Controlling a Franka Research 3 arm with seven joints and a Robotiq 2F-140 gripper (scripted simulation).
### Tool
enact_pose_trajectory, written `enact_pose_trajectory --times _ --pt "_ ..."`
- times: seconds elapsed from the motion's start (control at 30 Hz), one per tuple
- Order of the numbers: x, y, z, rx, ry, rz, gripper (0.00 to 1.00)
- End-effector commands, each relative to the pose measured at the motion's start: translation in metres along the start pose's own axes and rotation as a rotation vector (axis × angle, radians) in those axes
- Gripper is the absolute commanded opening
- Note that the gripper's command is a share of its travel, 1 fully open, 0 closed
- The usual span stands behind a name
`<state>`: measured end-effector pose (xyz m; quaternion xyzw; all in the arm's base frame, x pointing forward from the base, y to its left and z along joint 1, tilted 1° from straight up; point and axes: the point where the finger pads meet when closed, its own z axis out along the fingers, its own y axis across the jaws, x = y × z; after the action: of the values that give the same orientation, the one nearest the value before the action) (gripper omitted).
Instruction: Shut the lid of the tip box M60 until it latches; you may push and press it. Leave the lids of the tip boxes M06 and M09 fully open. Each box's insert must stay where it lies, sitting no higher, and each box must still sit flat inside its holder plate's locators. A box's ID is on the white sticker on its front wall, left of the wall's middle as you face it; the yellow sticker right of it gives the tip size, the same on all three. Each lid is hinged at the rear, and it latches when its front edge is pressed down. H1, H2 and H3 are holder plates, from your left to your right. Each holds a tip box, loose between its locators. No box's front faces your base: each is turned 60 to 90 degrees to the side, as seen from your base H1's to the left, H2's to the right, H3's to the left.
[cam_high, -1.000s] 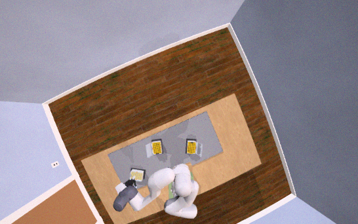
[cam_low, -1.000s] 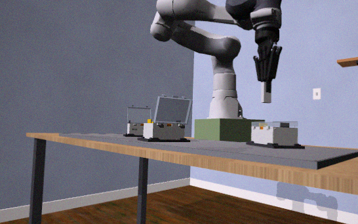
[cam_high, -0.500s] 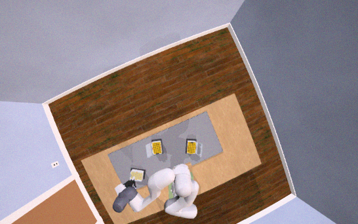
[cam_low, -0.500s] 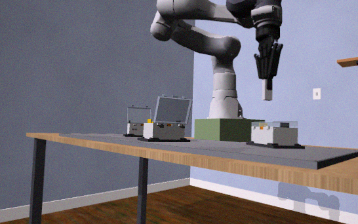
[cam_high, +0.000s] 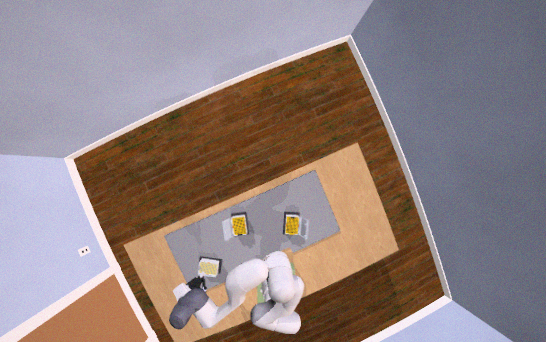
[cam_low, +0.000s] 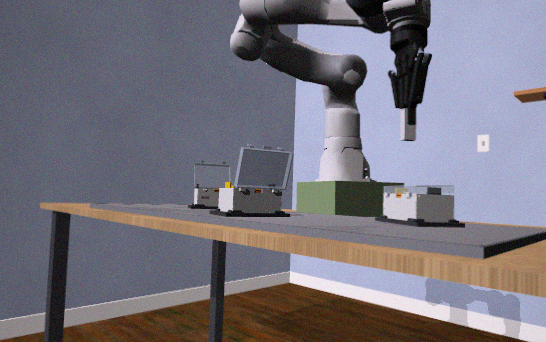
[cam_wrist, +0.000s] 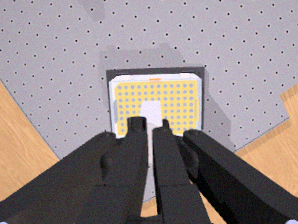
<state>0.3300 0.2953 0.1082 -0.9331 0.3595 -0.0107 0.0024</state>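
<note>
Exterior view, left to right: a small tip box (cam_low: 209, 190) at the far end with its lid upright; next, a nearer tip box (cam_low: 251, 196) with its lid (cam_low: 263, 168) raised; then the arm's green pedestal (cam_low: 320, 200); rightmost, a third tip box (cam_low: 419, 204) whose clear lid (cam_low: 425, 189) lies flat on top, whether latched I cannot tell. Sticker IDs are too small to read, so which box is M60 cannot be confirmed. Judging by the lowered lid, it is probably the rightmost.

The gripper (cam_low: 408, 131) hangs well above that box. Fingers clenched on a pale block that sticks out below their tips, touching nothing else.

Advice: descend straight, set the block's lower end on the lid's front edge, away from the hinge, and press vertically without shoving the box sideways off its holder plate (cam_low: 420, 222).
</note>
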Motion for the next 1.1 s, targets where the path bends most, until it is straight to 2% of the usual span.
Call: enact_pose_trajectory --times 0.0,0.27,1.07 --pt "0.001 0.002 -0.006 -0.009 0.001 -0.005 0.00" --pt "0.001 0.002 -0.021 -0.009 0.001 -0.005 0.00" --pt "0.001 0.002 -0.021 -0.009 0.001 -0.005 0.00"
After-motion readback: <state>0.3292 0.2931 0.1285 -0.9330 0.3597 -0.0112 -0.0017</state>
